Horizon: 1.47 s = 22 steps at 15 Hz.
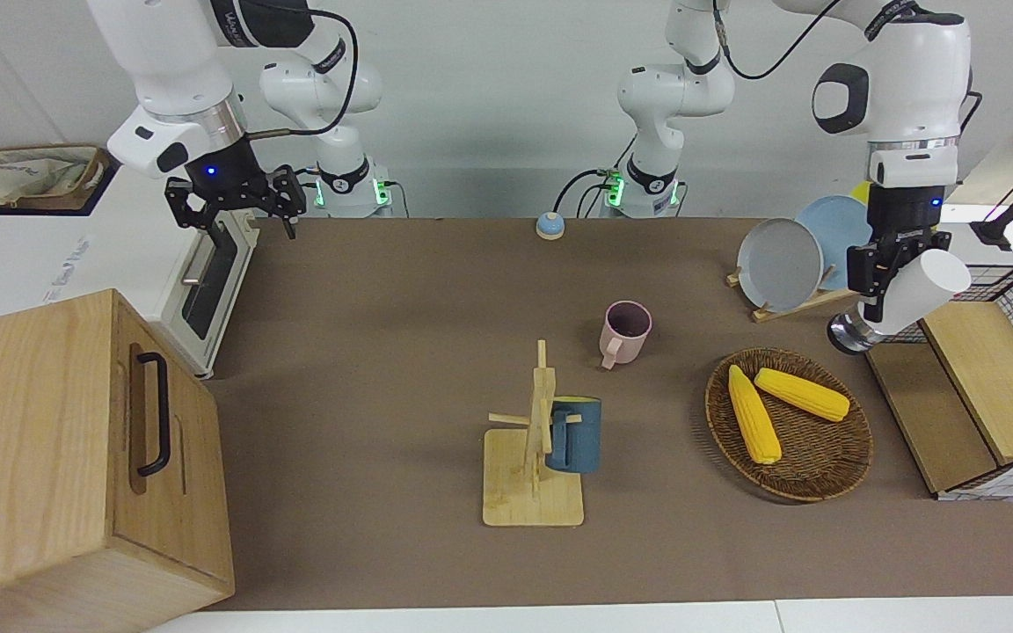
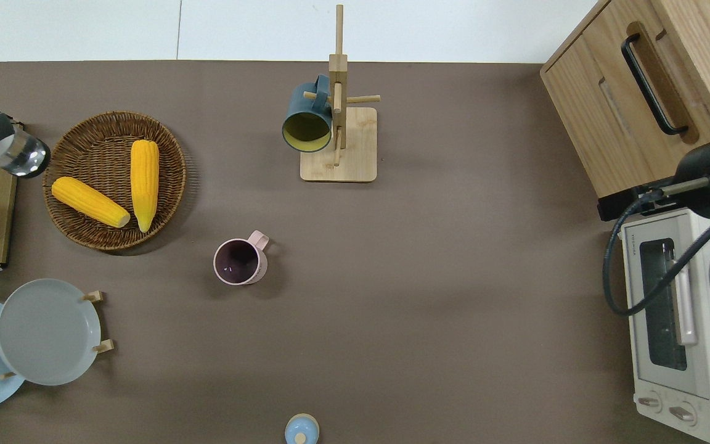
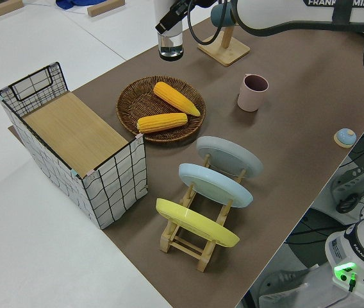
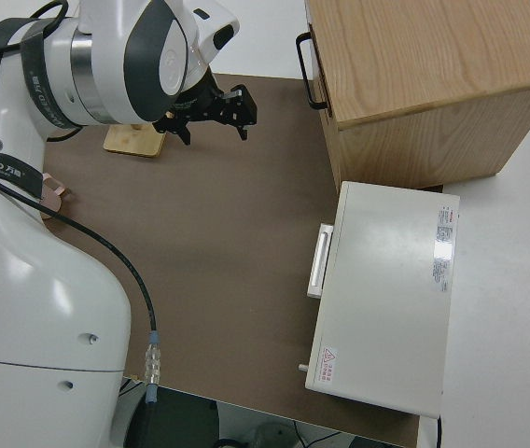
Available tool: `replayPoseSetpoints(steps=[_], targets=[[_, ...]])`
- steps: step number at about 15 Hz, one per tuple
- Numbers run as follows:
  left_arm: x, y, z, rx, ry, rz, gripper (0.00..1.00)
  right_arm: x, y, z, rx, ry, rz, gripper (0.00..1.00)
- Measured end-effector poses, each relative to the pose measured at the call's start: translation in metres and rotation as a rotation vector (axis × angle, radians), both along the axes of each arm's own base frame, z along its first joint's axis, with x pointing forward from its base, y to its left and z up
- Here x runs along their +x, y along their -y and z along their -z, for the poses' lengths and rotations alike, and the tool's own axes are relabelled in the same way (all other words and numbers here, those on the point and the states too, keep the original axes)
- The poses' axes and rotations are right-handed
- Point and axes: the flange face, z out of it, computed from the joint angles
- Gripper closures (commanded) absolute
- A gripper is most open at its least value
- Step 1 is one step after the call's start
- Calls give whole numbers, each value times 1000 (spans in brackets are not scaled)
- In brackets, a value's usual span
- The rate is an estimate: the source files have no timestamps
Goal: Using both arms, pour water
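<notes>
My left gripper is shut on a clear bottle with a white upper part and a shiny base. It holds the bottle tilted in the air, over the gap between the wicker basket and the wire crate. The same bottle hangs from that gripper in the overhead and left side views. A pink mug stands upright mid-table, apart from the bottle. My right gripper is open and holds nothing, up by the toaster oven.
The basket holds two corn cobs. A blue mug hangs on a wooden mug tree. A plate rack, a wire crate with a wooden lid, a wooden cabinet and a small blue bell ring the table.
</notes>
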Motion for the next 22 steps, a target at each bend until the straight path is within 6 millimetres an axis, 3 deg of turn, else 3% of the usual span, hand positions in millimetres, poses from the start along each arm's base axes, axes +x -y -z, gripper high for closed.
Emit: replayPoseSetpoints(steps=[3,5,9,11,16,19,22], targets=[[12,-41,-15,58,6,-4,1000,0,0,0,0,0,0,11],[13,-75,-13,64,1,22,1000,0,0,0,0,0,0,11],[-7,-173,2,86,4,115,1000,0,0,0,0,0,0,11],[-19,-209,12,113,0,153,1000,0,0,0,0,0,0,11],[-30,-257,38,117,10,200,1000,0,0,0,0,0,0,11],[-37,-286,64,103,19,222,1000,0,0,0,0,0,0,11],[-42,-303,78,84,51,231,1000,0,0,0,0,0,0,11]])
